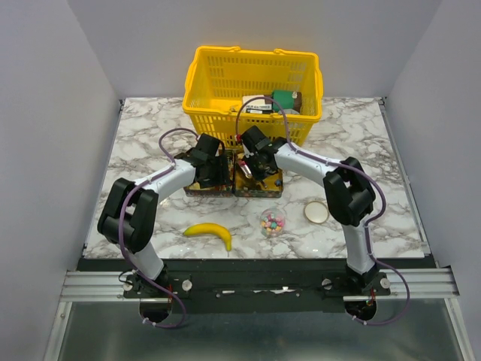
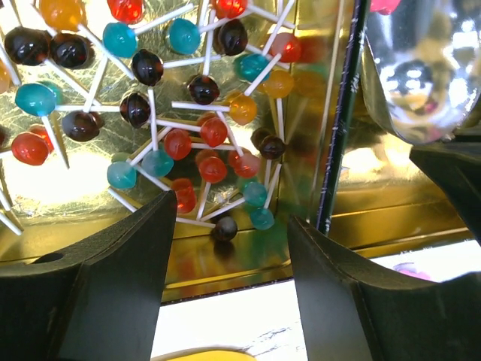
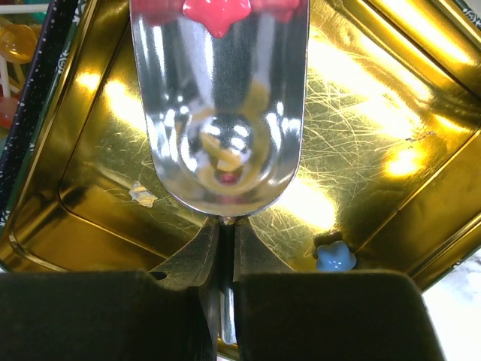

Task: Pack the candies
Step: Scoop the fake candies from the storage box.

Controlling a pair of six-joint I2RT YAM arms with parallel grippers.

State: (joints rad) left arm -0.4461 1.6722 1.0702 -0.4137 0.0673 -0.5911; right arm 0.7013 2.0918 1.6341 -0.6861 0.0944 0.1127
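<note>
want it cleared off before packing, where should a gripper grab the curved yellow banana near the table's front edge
Grip the curved yellow banana across its thick middle, coming straight down from above: it lies flat on the marble table, nothing touches it, and its ends taper.

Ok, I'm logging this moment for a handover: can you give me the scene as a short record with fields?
left claw: open, over the gold tin of colourful stick lollipops
right claw: shut on the handle of a shiny metal scoop
scoop load: pink star-shaped candy at its far end
right gold tin: nearly bare; a blue candy shows inside
clear cup of tiny multicoloured candies: on the white marble table, between yellow banana and round pale lid
yellow plastic basket: at the back, goods inside
</note>
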